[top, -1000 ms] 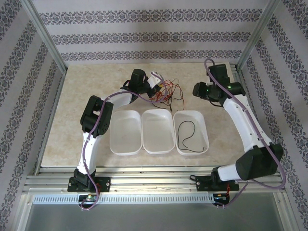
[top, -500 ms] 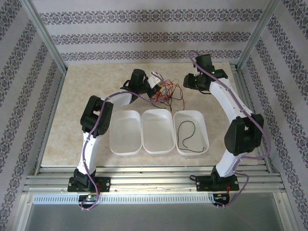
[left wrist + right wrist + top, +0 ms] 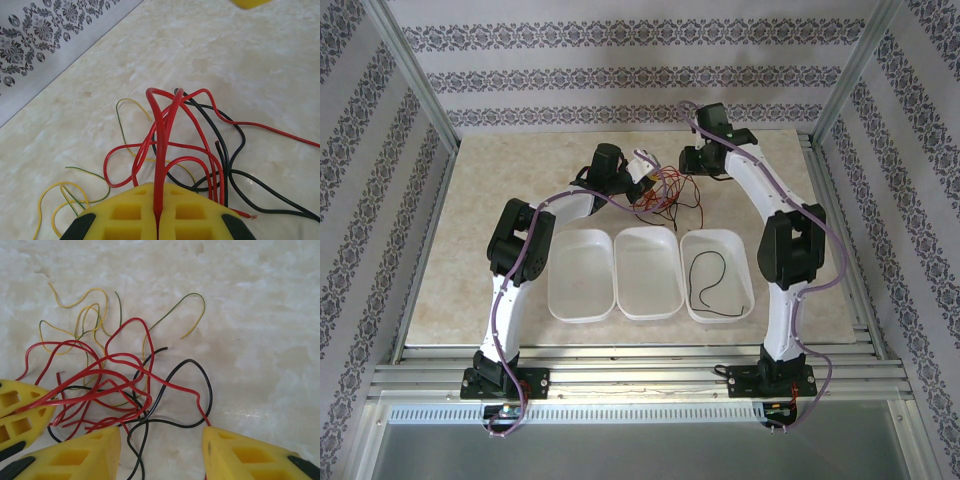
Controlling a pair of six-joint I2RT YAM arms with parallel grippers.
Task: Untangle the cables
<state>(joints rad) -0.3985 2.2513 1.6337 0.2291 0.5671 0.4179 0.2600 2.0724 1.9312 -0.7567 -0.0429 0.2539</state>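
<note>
Left gripper [image 3: 159,207]: clenched, its yellow fingers [image 3: 125,215] pressed together on a red cable [image 3: 161,150] that rises in a tall loop out of the seam between them. In the top view it [image 3: 647,165] sits at the left side of the tangle.

Right gripper [image 3: 160,450]: released, its two yellow fingers [image 3: 85,455] partly apart with nothing pinched. It hangs over the right side of the tangle [image 3: 686,160]. Red and black strands run into the gap between the fingers; whether any touch them cannot be told.

Cables [image 3: 665,190]: a loose knot of red, black and yellow-green strands on the table [image 3: 500,170], towards its far edge and about midway across. From the right wrist, the red loops [image 3: 100,385] cross over the black ones [image 3: 175,395], and the yellow-green strands [image 3: 85,315] trail off on the far side.

Black cable [image 3: 705,280]: lying apart from the tangle, curled inside the right tray [image 3: 732,262].

Trays: three white tubs side by side at the middle of the table; the left tray [image 3: 582,275] and the middle tray [image 3: 648,270] hold nothing.
</note>
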